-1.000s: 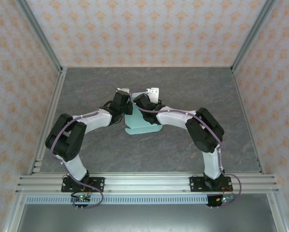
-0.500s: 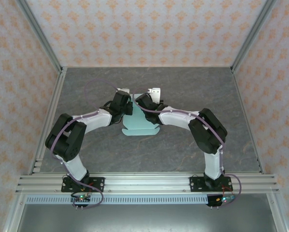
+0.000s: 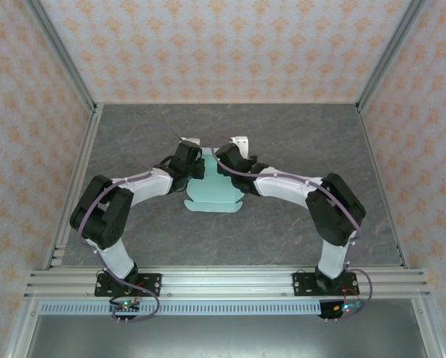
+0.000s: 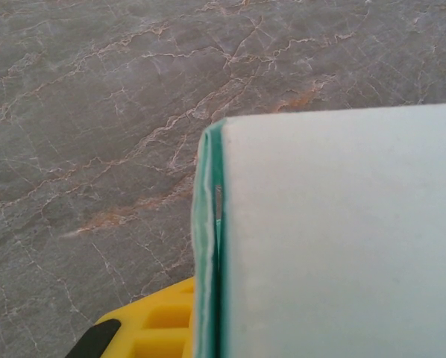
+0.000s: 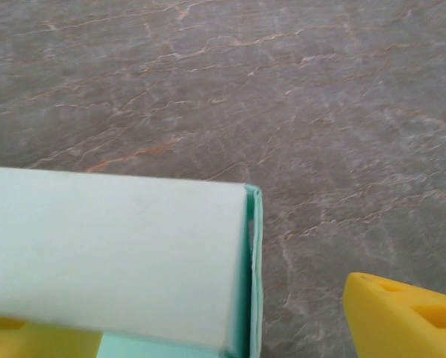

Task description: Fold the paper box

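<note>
The paper box (image 3: 212, 192) is pale mint-green card lying mid-table, with rounded flaps at its near edge. My left gripper (image 3: 196, 159) is at its far left corner and my right gripper (image 3: 224, 155) at its far right corner. In the left wrist view the box's raised side wall (image 4: 208, 246) stands edge-on against one yellow finger (image 4: 159, 324); the other finger is hidden behind the card, and the gripper (image 4: 212, 335) is shut on that wall. In the right wrist view the box's right wall (image 5: 251, 276) stands between widely spread yellow fingers (image 5: 402, 317); that gripper (image 5: 215, 332) is open.
The grey marbled tabletop (image 3: 283, 127) is ringed by an aluminium frame (image 3: 77, 171) and patterned walls. Both arms arch inward from their bases at the near rail (image 3: 223, 282).
My right gripper has opened and let go of the box's right wall. Its elbow has swung out to the right. The box has settled slightly to the left. The left gripper has stayed shut.
</note>
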Motion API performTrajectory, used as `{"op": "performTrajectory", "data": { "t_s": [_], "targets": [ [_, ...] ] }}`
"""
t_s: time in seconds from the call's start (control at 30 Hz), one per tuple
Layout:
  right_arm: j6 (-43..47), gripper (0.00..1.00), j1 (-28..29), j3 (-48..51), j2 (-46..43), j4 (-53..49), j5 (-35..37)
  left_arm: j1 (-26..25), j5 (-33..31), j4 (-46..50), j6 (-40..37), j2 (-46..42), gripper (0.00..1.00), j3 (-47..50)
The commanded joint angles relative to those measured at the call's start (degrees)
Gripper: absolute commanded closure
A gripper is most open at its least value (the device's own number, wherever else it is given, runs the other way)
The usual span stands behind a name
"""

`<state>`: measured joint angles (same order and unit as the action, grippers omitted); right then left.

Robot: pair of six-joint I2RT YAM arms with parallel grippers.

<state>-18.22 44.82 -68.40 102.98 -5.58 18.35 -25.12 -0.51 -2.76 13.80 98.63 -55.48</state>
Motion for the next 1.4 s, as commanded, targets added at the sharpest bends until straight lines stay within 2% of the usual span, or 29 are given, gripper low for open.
{"op": "performTrajectory", "data": {
  "t_s": [0.0,0.27,0.47,0.67,0.8,1.0,1.2,1.37],
  "targets": [
    [1.4,0.15,-0.3,2.5,-5.7,0.0,-5.2,-0.6,-2.1,2.0,-0.4,0.2,1.0,-2.1],
    [8.8,0.15,-0.9,5.6,-16.3,-4.5,-12.1,-0.5,-2.1,2.9,-2.3,0.6,1.0,-2.7],
    [10.4,0.15,-7.6,5.6,-22.5,-8.2,-16.3,-0.5,3.2,7.4,-4.0,0.4,1.0,-5.3],
    [9.1,0.15,-13.6,5.8,-25.9,-11.1,-17.9,-0.6,9.0,22.6,-7.2,-0.1,1.0,-11.8],
    [8.6,0.15,-13.7,7.0,-25.4,-11.0,-17.4,-0.6,11.6,30.2,-9.7,-1.3,1.0,-13.6],
    [7.2,0.15,-13.8,9.4,-26.7,-10.4,-15.4,-0.6,12.1,39.7,-14.4,-2.1,1.0,-15.6],
    [3.1,0.16,-13.8,12.9,-26.8,-9.5,-20.1,-0.6,12.8,52.0,-20.8,0.8,1.0,-21.6],
    [2.7,0.16,-13.7,15.7,-27.7,-10.3,-19.4,-0.6,12.9,62.3,-26.4,4.8,1.0,-26.8]
  ]
}}
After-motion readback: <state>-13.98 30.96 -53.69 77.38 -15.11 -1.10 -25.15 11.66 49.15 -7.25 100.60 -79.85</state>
